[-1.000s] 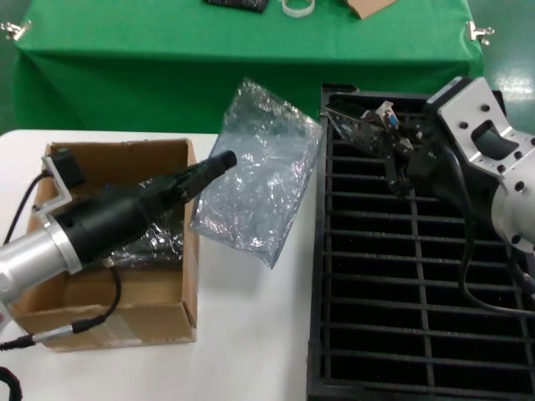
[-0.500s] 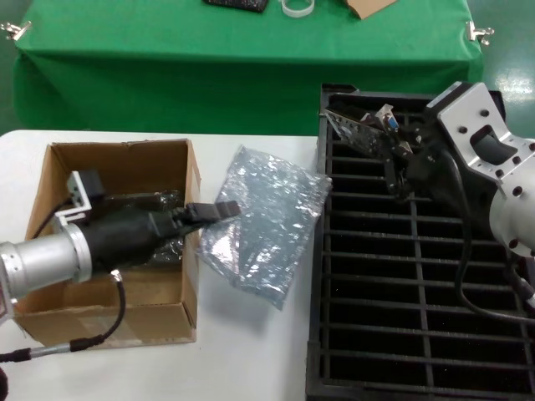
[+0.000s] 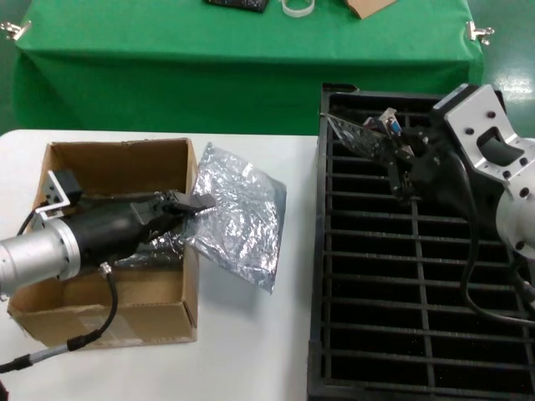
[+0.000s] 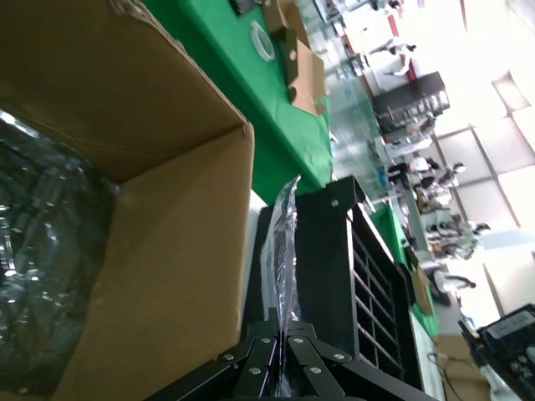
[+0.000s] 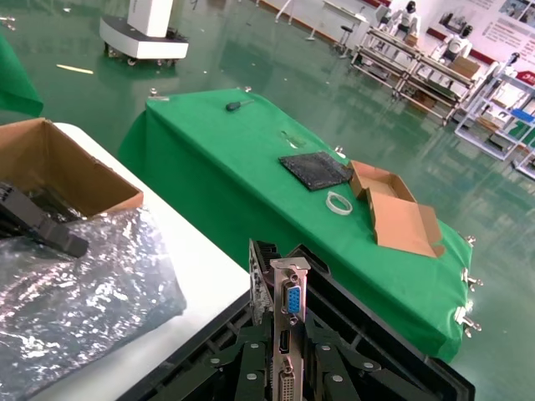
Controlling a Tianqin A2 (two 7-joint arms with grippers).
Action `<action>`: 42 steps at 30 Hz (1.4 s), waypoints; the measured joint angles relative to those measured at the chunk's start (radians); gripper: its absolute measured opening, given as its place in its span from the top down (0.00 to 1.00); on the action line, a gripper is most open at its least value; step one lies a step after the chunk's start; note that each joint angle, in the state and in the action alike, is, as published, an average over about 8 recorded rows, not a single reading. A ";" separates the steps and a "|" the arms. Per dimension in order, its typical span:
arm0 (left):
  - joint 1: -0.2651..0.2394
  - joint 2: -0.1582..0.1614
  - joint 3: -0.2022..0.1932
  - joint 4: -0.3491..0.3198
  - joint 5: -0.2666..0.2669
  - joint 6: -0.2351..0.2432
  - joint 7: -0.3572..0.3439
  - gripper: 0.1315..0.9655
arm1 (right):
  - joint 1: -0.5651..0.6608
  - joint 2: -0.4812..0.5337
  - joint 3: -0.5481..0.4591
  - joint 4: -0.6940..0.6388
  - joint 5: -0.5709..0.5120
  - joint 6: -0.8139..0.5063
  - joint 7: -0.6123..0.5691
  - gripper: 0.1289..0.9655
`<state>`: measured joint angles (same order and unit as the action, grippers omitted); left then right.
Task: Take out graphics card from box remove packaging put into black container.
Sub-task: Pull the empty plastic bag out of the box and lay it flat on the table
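Observation:
My right gripper [image 3: 399, 149] is shut on the graphics card [image 3: 364, 134], a dark board with a silver bracket and blue port [image 5: 293, 299], held over the far rows of the black container [image 3: 418, 276]. My left gripper [image 3: 194, 203] is shut on the edge of the crinkly grey-blue packaging [image 3: 238, 219], which drapes from the right wall of the brown box [image 3: 109, 242] down onto the white table. In the left wrist view the bag [image 4: 284, 251] runs edge-on between the closed fingers. A darker shiny bagged bundle [image 3: 159, 246] lies in the box.
A green-clothed table [image 3: 251, 58] stands behind, carrying a white tape ring [image 3: 298, 7], a dark flat object and a small cardboard piece. The white table [image 3: 251, 342] lies between box and container.
My left gripper has drawn back and down toward the box, lowering the bag from mid-air onto the table and box edge. The right gripper with the card has barely moved.

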<state>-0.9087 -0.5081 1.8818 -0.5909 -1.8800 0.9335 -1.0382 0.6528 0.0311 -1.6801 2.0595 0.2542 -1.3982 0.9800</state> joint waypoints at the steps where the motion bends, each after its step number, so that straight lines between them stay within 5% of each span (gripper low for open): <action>1: 0.019 -0.009 0.004 -0.043 0.007 -0.018 -0.034 0.99 | 0.000 0.001 0.002 0.000 0.003 -0.001 0.000 0.92; 9: 0.160 -0.085 0.036 -0.352 0.063 -0.146 -0.272 0.99 | 0.000 0.015 0.016 0.000 0.030 -0.001 -0.005 0.92; 15: 0.224 -0.122 0.048 -0.492 0.086 -0.204 -0.372 0.97 | -0.004 0.027 0.025 0.000 0.053 0.002 -0.008 0.92; 28: 0.278 -0.148 0.043 -0.585 0.061 -0.224 -0.396 0.85 | 0.018 0.038 0.009 0.000 0.066 -0.032 0.008 0.92; 42: 0.323 -0.162 0.000 -0.628 -0.011 -0.233 -0.353 0.49 | 0.085 0.080 -0.073 0.000 0.052 -0.133 0.114 0.92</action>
<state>-0.5857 -0.6705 1.8818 -1.2189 -1.8914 0.7008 -1.3911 0.7378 0.1113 -1.7527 2.0595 0.3066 -1.5308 1.0937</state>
